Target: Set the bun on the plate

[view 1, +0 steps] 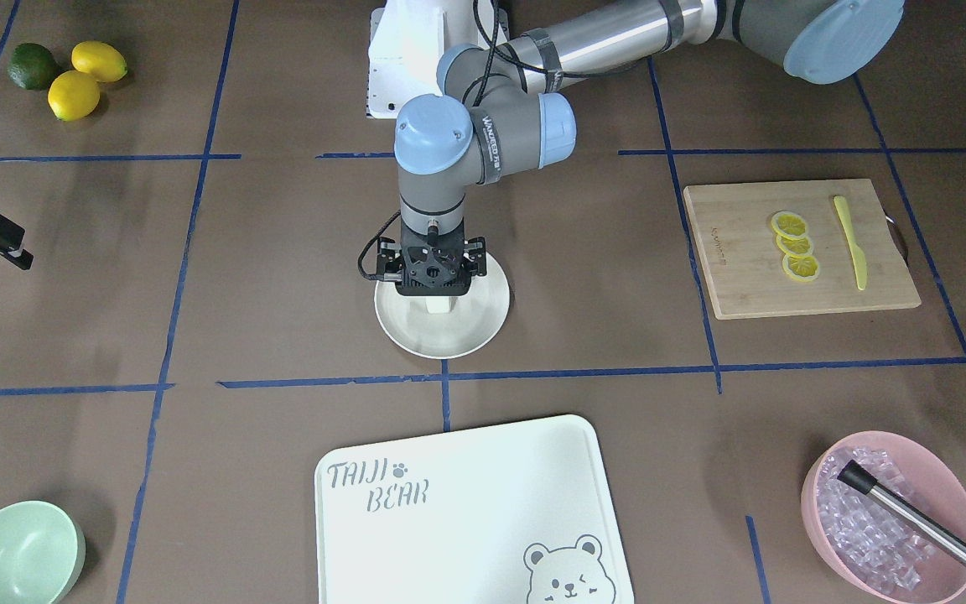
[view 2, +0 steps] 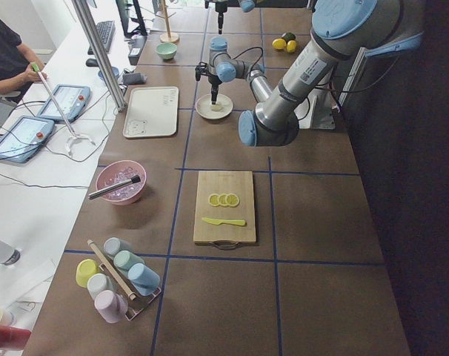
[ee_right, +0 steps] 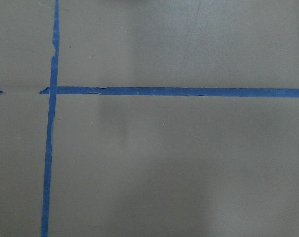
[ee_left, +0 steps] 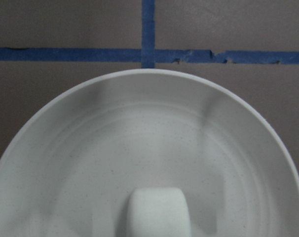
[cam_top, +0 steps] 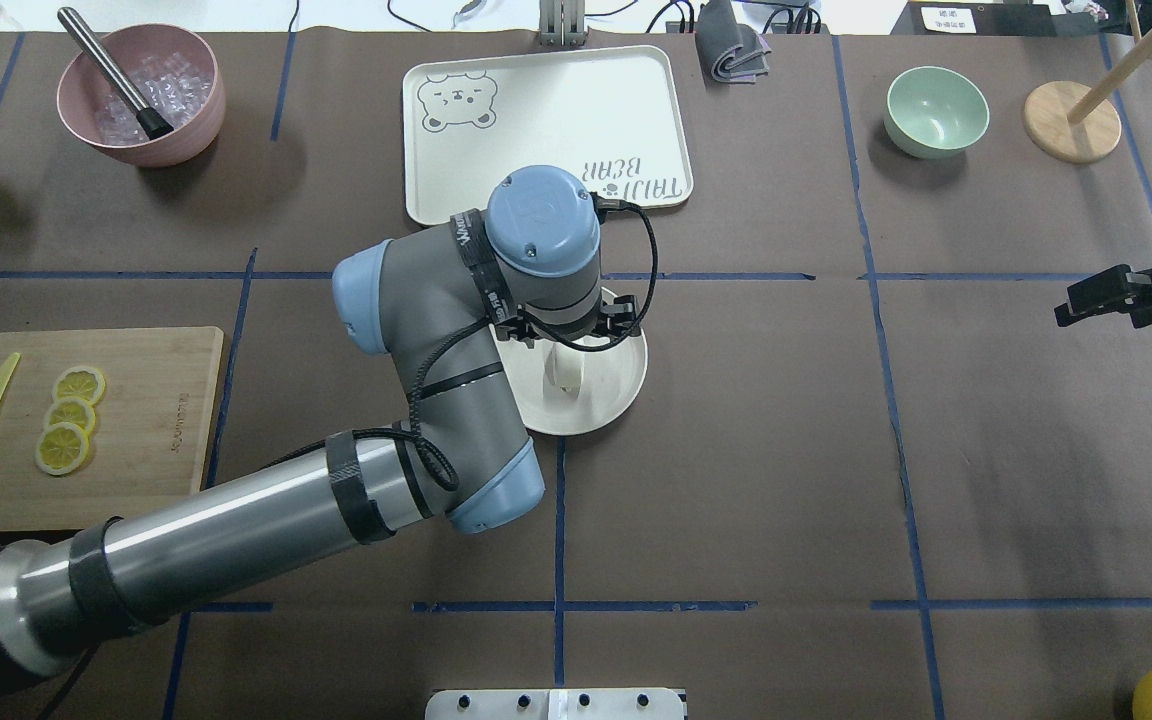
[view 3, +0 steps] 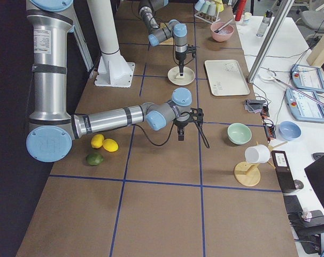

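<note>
The bun [ee_left: 158, 212], a small white stubby roll, stands near the middle of the round cream plate [ee_left: 65, 148]. My left gripper [view 1: 441, 298] points straight down right over the bun [view 1: 441, 305] and is open; the black gripper body hides its fingers. From overhead, the bun [cam_top: 564, 378] shows just below the left gripper [cam_top: 566, 355], inside the plate [cam_top: 618, 398]. My right gripper [cam_top: 1062, 317] hangs open and holding nothing above bare table at the far right, well away from the plate [view 1: 416, 340].
A white bear-print board [cam_top: 546, 130] lies just beyond the plate. Also in view are a wooden cutting board [cam_top: 151, 440] with lemon slices and a yellow knife, a pink bowl [cam_top: 141, 95] of ice, a mint bowl [cam_top: 936, 110], a wooden stand [cam_top: 1071, 122] and lemons [view 1: 85, 80].
</note>
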